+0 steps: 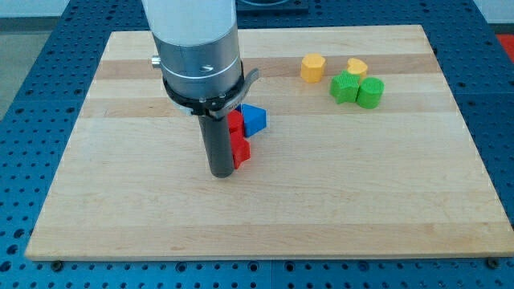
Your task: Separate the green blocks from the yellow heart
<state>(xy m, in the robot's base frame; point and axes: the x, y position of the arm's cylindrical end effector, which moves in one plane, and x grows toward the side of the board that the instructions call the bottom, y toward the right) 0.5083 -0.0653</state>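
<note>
Rightward, green blocks (356, 89) touching yellow heart (356, 67)

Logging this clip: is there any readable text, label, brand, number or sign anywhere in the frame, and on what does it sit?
None can be read.
The wooden board, the blue perforated surface around it and the arm's grey housing show no print.
The blocks, among them the yellow heart and both green blocks, are unmarked.
My tip stands beside the red block, with no lettering.

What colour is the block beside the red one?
Blue, seen in the camera view.
</note>
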